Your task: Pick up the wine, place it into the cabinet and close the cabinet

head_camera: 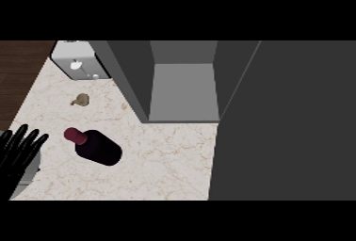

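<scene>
Left hand cut off by left edge; small tan object too small to identify.

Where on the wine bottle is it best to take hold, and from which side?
Probably the wide dark body of the wine bottle, not its narrow red-capped neck: more surface to wrap. Come from the view's left, where the open left hand is beside it.

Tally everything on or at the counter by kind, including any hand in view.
Wine bottle: 1
Open cabinet: 1
White appliance: 1
Small tan object: 1
Left hand, resting open at the left edge: 1
Total: 5
</scene>
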`<action>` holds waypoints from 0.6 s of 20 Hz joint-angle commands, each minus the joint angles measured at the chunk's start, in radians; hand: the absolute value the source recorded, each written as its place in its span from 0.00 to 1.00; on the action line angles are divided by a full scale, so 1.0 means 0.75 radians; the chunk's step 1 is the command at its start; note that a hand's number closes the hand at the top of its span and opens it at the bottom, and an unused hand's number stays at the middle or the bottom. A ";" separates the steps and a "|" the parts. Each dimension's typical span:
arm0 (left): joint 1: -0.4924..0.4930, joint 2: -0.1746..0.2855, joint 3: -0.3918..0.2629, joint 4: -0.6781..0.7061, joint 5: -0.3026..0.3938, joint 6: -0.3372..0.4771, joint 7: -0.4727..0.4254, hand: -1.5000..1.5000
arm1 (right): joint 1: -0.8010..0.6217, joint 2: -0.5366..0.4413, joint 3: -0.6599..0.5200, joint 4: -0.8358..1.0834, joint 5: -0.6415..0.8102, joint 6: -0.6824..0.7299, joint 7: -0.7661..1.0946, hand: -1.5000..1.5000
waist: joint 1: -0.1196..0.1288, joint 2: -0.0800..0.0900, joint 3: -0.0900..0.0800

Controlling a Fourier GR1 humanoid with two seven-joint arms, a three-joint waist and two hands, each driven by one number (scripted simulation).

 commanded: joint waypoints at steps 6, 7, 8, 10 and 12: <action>-0.233 -0.001 0.018 0.331 -0.136 -0.084 -0.119 0.00 | -0.029 0.073 0.138 -0.130 0.042 -0.056 0.088 0.00 | -0.004 0.001 -0.001; -0.126 -0.083 -0.018 0.289 -0.272 -0.088 -0.233 0.00 | -0.042 0.034 0.049 -0.172 -0.025 -0.049 0.140 0.00 | 0.002 0.000 -0.001; -0.165 0.003 0.029 0.338 -0.217 -0.134 -0.209 0.00 | 0.028 0.028 0.002 -0.151 -0.066 -0.009 0.056 0.00 | 0.000 0.001 0.000; -0.211 -0.026 0.005 0.436 -0.308 -0.138 -0.304 0.00 | 0.095 0.080 0.112 -0.078 0.032 0.011 -0.073 0.00 | -0.004 0.002 0.000; -0.214 -0.056 -0.044 0.486 -0.395 -0.128 -0.370 0.00 | 0.016 0.054 0.122 -0.173 0.029 -0.036 0.098 0.00 | -0.009 0.001 -0.002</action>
